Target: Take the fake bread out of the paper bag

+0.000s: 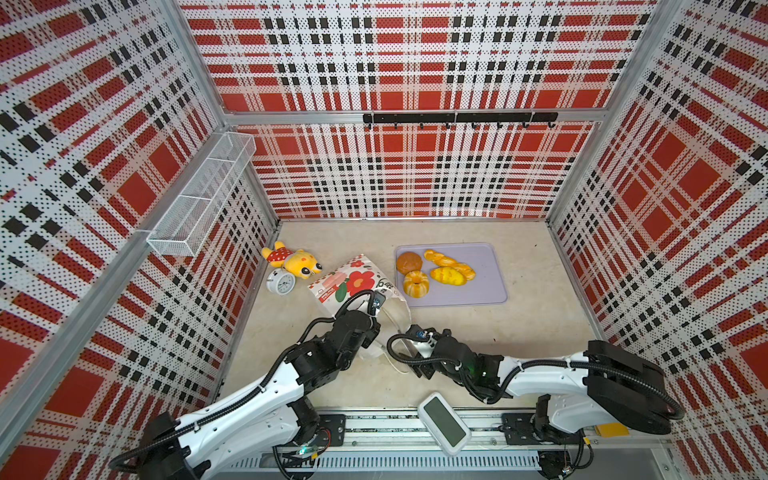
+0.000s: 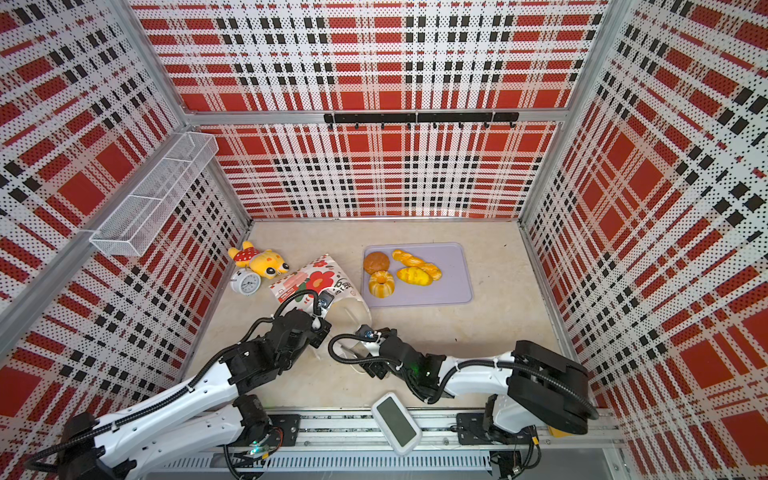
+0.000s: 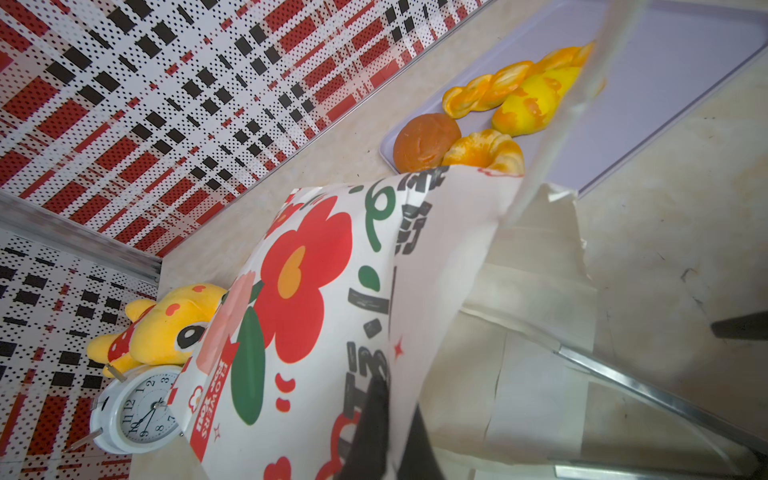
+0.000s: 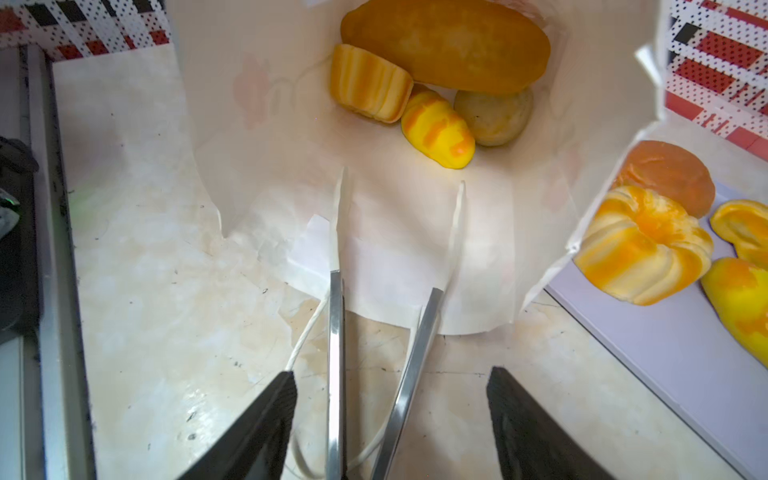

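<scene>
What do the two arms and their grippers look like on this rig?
Both the left arm and right arm have white shells with black joints and black corrugated cable looped alongside. A green light glows on the right arm's wrist. The left gripper and right gripper have flat, tapering black fingers.

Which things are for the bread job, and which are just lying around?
For the job: white flowered paper bag, glossy golden toy breads, lilac plastic tray, metal tongs.
Just lying about: yellow plush toy, white alarm clock, white wire basket.
</scene>
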